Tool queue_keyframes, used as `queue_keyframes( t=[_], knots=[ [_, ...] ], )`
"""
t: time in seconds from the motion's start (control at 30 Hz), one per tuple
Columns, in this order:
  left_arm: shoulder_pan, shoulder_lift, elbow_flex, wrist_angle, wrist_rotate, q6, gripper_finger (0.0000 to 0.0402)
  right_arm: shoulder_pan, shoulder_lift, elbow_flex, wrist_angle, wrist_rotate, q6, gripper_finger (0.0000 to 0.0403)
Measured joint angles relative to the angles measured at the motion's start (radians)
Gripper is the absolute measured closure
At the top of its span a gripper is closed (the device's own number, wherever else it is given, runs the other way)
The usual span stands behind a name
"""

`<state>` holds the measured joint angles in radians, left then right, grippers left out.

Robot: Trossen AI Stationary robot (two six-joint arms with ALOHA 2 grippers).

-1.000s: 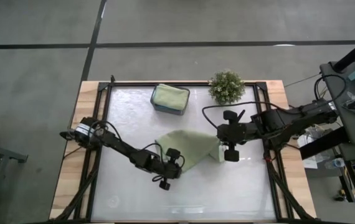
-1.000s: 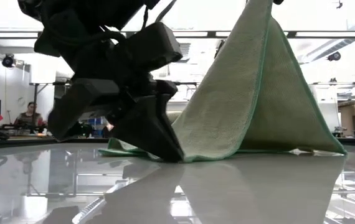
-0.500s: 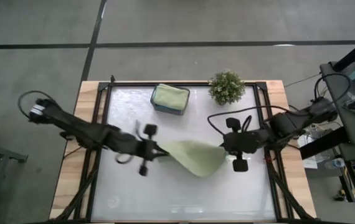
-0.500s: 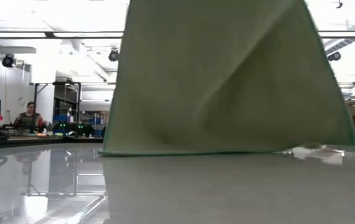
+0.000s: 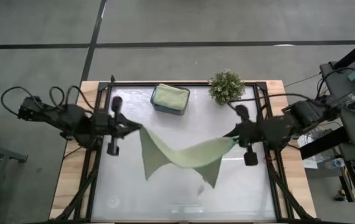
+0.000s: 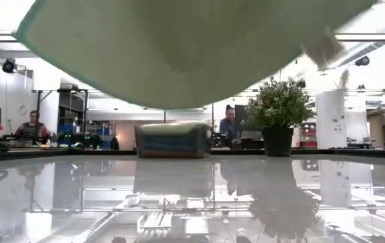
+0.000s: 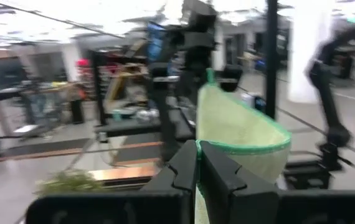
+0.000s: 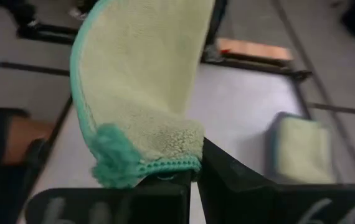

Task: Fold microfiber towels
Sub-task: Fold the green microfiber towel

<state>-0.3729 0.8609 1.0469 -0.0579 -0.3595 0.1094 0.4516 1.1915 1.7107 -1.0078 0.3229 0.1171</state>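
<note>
Fingers of both grippers are closed on one light sage green towel (image 5: 180,155), and we count two grippers engaged. We see the left gripper (image 5: 129,127) near the table's left edge, pinching one corner of this towel; in the left wrist view its fingers (image 7: 184,171) meet with the teal-hemmed cloth (image 7: 240,140) caught between them. We see the right gripper (image 5: 235,140) near the table's right edge, pinching the opposite corner; in the right wrist view its fingers (image 8: 221,177) are clamped on a bunched corner (image 8: 143,140).

We find the held towel stretched between the two grippers and hanging clear above the table (image 5: 121,193), with two free corners drooping toward the front. In the low view it fills the upper part of the picture (image 6: 186,47), off the surface.

We count a second sage green towel (image 5: 170,96), folded, lying in one dark grey tray (image 5: 165,109) at the back of the table. One potted plant (image 5: 227,86) stands just beside the tray, on the right-arm side.

We count two visible towels in total. Two people (image 6: 32,128) (image 6: 231,126) show in the room beyond.
</note>
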Motion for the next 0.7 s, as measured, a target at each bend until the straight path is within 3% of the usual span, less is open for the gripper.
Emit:
queue_keyframes(
  t=[0.2,0.47,0.57,0.7],
  knots=[
    [0.001,-0.058,-0.006,-0.004,-0.127,0.0,0.0401,0.0,0.0,0.075,-0.098,0.191,-0.042,0.0394],
    [0.059,-0.086,-0.004,-0.006,-0.167,0.006,0.0402,-0.036,0.003,0.082,-0.121,0.494,-0.138,0.0394],
    [0.102,-0.098,0.0,-0.012,-0.165,0.007,0.0402,-0.064,0.003,0.082,-0.114,0.527,-0.155,0.0394],
    [0.116,-0.111,-0.01,-0.104,-0.103,0.026,0.0402,-0.068,0.002,0.081,-0.148,0.486,-0.1,0.0394]
  ],
)
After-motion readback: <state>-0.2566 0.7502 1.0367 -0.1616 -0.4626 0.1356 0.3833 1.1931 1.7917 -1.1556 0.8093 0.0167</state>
